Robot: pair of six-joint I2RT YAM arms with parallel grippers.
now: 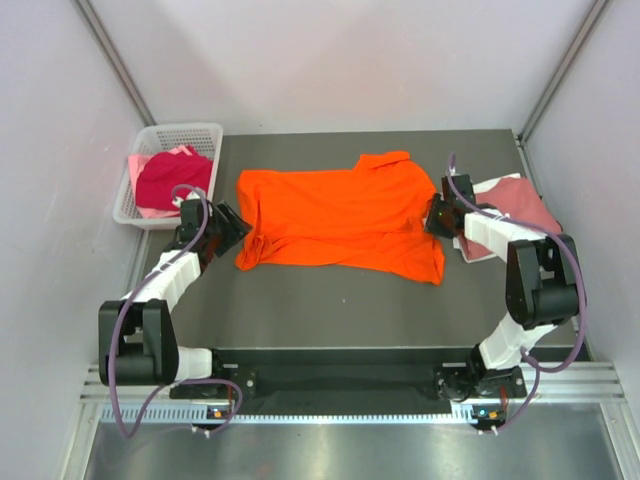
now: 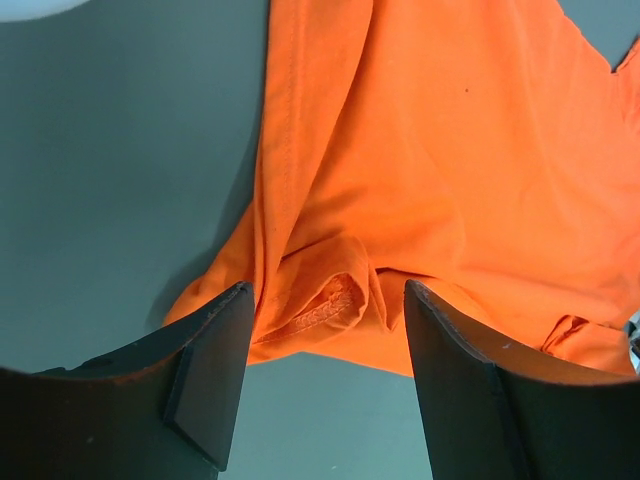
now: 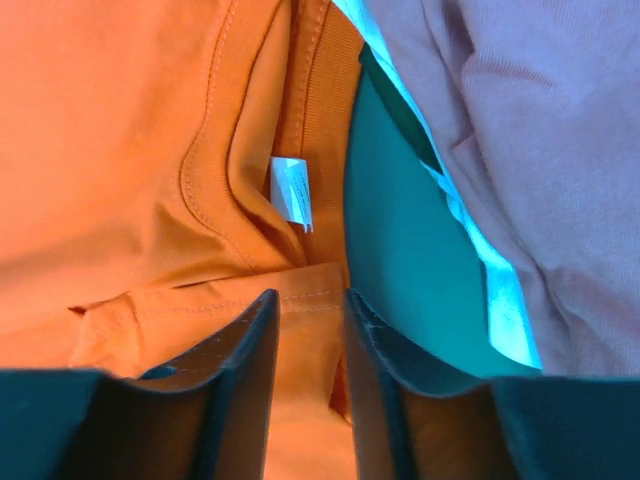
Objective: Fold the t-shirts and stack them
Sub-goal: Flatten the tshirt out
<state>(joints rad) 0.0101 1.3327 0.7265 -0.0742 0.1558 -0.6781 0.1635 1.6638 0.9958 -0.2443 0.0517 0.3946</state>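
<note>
Nearest me, the two arms reach out from the front edge of the table (image 1: 330, 300). The left gripper (image 1: 235, 228) hovers above the table at the left end of the orange shirt (image 1: 340, 215), its jaws wide apart with a rumpled corner of the hem lying loose between them (nothing pinched). The right gripper (image 1: 437, 218) is at the collar end, just below the white label (image 3: 292, 190); its jaws stand close together with a strip of orange cloth in the narrow gap, though I cannot tell whether they actually grip it. The shirt lies spread flat across the middle of the table. Just beyond the right gripper rests a folded dusty rose shirt (image 1: 525, 205). At the far left corner a white basket (image 1: 185, 128) holds a crimson shirt (image 1: 172, 180) on pink cloth (image 1: 148, 162)
</note>
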